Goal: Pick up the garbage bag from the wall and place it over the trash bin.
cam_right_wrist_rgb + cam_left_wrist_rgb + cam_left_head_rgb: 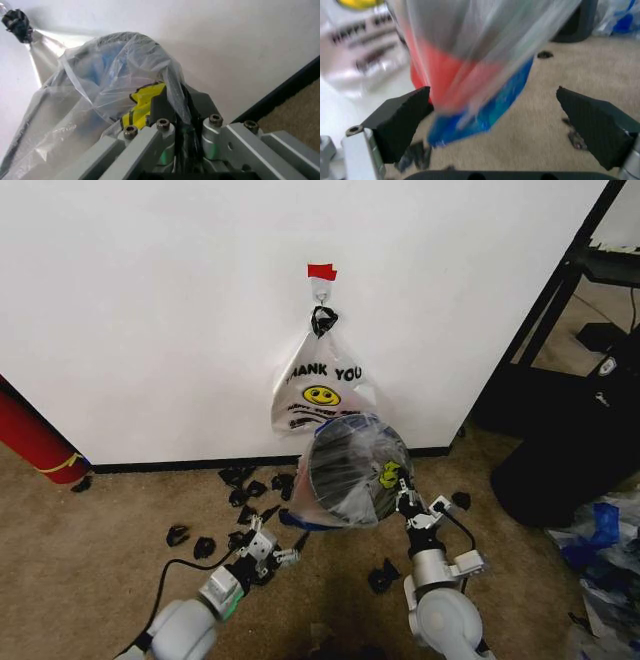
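- The floor is brown carpet, and small black bits lie on it near the wall.
- The left claw is low over the carpet, just beside the trash bin. Its two fingers are wide apart and hold nothing. The blue edge of the garbage bag hangs between them.
- The right claw is up at the rim of the trash bin. Its fingers are pinched together on the garbage bag.
- The thin see-through garbage bag is pulled over the top of the black trash bin, which tips toward the robot.
- Behind the bin, a white "THANK YOU" bag with a yellow smiley hangs from a hook on the white wall.
- Red tape sits above the hook.
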`<state>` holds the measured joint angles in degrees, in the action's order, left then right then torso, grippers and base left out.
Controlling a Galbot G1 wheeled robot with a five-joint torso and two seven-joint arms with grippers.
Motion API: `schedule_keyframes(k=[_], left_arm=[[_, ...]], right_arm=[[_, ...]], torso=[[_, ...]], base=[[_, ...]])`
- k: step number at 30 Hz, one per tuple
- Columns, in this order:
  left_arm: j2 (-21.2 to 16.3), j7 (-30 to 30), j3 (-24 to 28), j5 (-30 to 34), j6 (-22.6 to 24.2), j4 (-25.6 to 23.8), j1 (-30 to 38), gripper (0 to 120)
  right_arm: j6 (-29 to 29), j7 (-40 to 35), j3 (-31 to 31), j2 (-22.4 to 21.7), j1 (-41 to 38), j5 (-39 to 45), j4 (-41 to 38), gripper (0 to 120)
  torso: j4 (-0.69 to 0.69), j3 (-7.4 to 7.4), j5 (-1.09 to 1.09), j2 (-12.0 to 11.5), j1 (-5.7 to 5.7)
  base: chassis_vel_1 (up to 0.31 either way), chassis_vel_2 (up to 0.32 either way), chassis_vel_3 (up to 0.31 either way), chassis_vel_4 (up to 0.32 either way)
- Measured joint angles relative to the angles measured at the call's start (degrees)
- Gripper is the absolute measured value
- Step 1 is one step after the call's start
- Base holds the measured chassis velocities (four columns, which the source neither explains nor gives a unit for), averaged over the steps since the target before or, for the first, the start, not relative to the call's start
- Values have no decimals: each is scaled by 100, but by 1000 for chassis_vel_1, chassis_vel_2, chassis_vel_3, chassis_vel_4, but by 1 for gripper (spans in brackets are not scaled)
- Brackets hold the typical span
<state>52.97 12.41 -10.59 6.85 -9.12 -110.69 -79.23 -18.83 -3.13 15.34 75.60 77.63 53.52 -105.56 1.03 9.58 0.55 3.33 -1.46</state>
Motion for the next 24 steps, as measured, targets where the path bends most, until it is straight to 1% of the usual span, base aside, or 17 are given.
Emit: schedule_keyframes(k=[1, 2, 3, 4, 5, 6, 7, 8, 11, 13, 15, 16, 18, 20, 21, 22, 24], left_arm=[[33, -325, -5, 27, -14, -105, -4, 100], [33, -325, -5, 27, -14, -105, -4, 100], [93, -791, 9, 185, 32, -289, -6, 100], [113, -931, 18, 278, 65, -373, -11, 100], [179, -1365, 84, 684, 208, -735, -37, 100], [188, -1411, 100, 747, 227, -789, -42, 100], [237, -1620, 236, 1265, 362, -1212, -95, 94], [270, -1676, 351, 1665, 446, -1523, -146, 90], [367, -1635, 505, 2074, 605, -1814, -185, 84], [504, -1588, 675, 2329, 792, -1864, -134, 75], [709, -1613, 870, 2494, 938, -1691, 77, 66], [709, -1613, 870, 2494, 938, -1691, 77, 66], [843, -1690, 1029, 2613, 1052, -1504, 282, 58], [965, -1934, 1155, 2784, 1325, -1346, 520, 47], [1004, -2096, 1187, 2805, 1452, -1314, 594, 44], [1004, -2096, 1187, 2805, 1452, -1314, 594, 44], [1060, -2425, 1235, 2827, 1699, -1259, 724, 37]], right_arm=[[-72, 31, 1, 31, -26, -118, 100, 0], [-72, 31, 1, 31, -26, -118, 100, 0], [-178, 69, -4, 72, -45, -277, 212, 0], [-215, 80, -9, 85, -49, -330, 247, 0], [-356, 119, -39, 130, -60, -538, 352, 0], [-377, 124, -44, 137, -62, -570, 367, 0], [-518, 182, -84, 191, -78, -837, 472, 0], [-644, 259, -121, 229, -96, -1063, 564, 0], [-808, 395, -182, 270, -124, -1331, 672, 0], [-932, 539, -250, 293, -149, -1543, 734, 0], [-1089, 753, -309, 304, -173, -1843, 803, 0], [-1089, 753, -309, 304, -173, -1843, 803, 0], [-1200, 921, -335, 303, -196, -2070, 850, 0], [-1265, 1055, -380, 279, -215, -2249, 874, 0], [-1274, 1084, -388, 275, -219, -2278, 881, 0], [-1274, 1084, -388, 275, -219, -2278, 881, 0], [-1306, 1152, -393, 276, -227, -2324, 891, 0]], torso=[[0, 0, 1, 0, 0], [0, 0, 1, 0, 0], [0, 0, 2, 0, 0], [1, 0, 2, 0, 0], [1, 0, 1, 0, 0], [1, 0, 0, 0, 0], [1, 0, 0, 0, 0], [1, 0, 0, 0, 0], [0, 0, -1, 0, 0], [-1, 0, -1, 0, 0], [0, 0, 1, 0, 0], [0, 0, 1, 0, 0], [1, 0, 2, 0, 0], [1, 0, 1, 0, 0], [1, 0, 1, 0, 0], [1, 0, 1, 0, 0], [1, 0, 1, 0, 0]], base=[[0, 0, 0, 0], [0, 0, 0, 0], [0, 0, 0, 0], [0, 0, 0, 0], [0, 0, 0, 0], [0, 0, 0, 0], [0, 0, 0, 0], [0, 0, 0, 0], [0, 0, 0, 0], [0, 0, 0, 0], [0, 0, 0, 0], [0, 0, 0, 0], [0, 0, 0, 0], [0, 0, 0, 0], [0, 0, 0, 0], [0, 0, 0, 0], [0, 0, 0, 0]])
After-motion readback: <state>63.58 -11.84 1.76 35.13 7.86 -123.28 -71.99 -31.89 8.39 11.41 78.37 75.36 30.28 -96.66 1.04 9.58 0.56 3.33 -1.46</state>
